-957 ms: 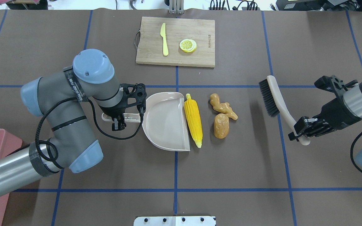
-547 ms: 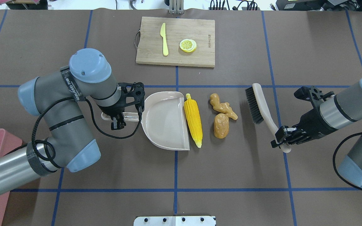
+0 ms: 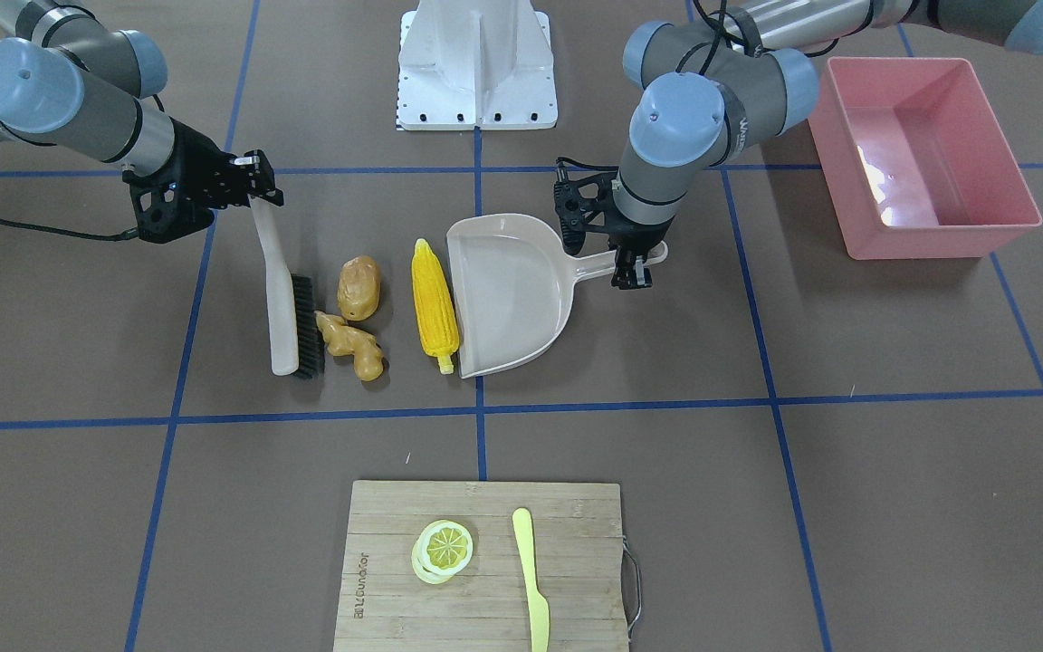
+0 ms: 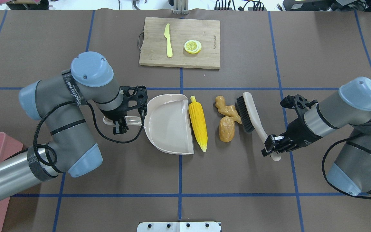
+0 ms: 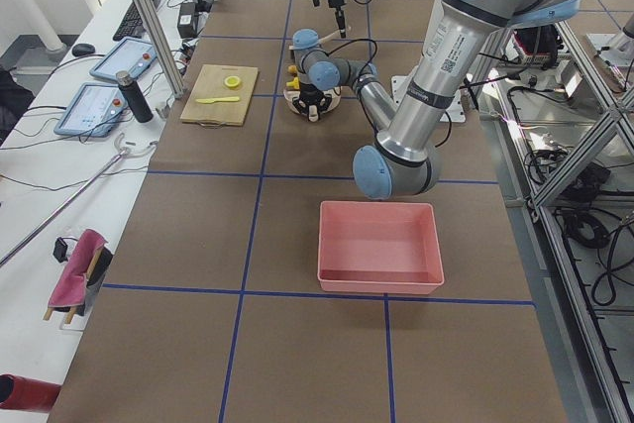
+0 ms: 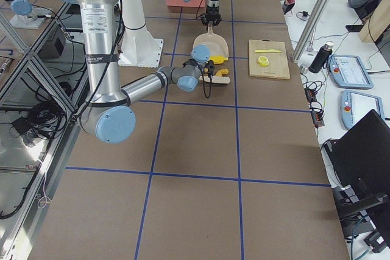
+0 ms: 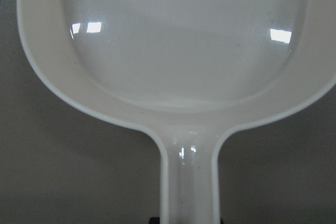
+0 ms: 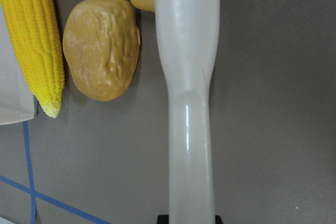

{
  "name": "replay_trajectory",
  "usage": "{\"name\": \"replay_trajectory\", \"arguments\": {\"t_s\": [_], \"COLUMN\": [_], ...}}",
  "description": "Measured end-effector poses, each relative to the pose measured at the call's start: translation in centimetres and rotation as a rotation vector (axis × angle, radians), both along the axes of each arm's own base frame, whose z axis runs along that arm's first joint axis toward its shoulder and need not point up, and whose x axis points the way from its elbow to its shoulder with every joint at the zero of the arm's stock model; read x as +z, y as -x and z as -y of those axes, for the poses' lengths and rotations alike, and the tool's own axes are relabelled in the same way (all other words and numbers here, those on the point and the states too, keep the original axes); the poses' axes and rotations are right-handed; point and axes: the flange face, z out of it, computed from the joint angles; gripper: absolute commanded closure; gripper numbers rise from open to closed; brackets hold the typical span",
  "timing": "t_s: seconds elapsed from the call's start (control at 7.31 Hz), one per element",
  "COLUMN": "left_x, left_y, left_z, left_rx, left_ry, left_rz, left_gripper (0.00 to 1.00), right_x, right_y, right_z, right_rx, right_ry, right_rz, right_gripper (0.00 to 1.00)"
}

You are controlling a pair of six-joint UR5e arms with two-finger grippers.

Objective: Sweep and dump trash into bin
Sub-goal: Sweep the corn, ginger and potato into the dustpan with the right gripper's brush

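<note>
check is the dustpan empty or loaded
Empty. The dustpan is bare inside in the overhead and wrist views; the corn cob lies just outside its lip, the potato and ginger root farther off.

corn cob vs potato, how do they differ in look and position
The corn cob is bright yellow, long and tapered; the potato is tan-brown, short and oval. The corn cob lies right along the dustpan's open edge; the potato lies farther out, nearer the brush. Both lie flat between dustpan and brush, neither in the pan.
</note>
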Motion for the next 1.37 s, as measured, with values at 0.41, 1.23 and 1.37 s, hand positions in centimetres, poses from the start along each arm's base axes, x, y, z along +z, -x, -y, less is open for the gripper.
{"name": "replay_trajectory", "arguments": {"t_s": [0.41, 1.23, 1.37], "left_x": [0.1, 0.2, 0.2], "left_y": [-0.2, -0.7, -0.7], "left_z": [0.0, -0.2, -0.2], "left_rx": [0.001, 0.006, 0.007], "left_ry": [0.000, 0.000, 0.000], "left_rz": [0.004, 0.009, 0.009], "left_gripper": [1.00, 1.00, 1.00], "right_x": [-3.0, -12.1, -13.1], "right_y": [2.8, 12.7, 13.7], "right_z": [-0.9, -3.1, -3.0], "right_rx": [-0.031, -0.042, -0.037], "right_ry": [-0.002, -0.021, -0.013], "right_rz": [0.035, 0.106, 0.111], "right_gripper": [1.00, 1.00, 1.00]}}
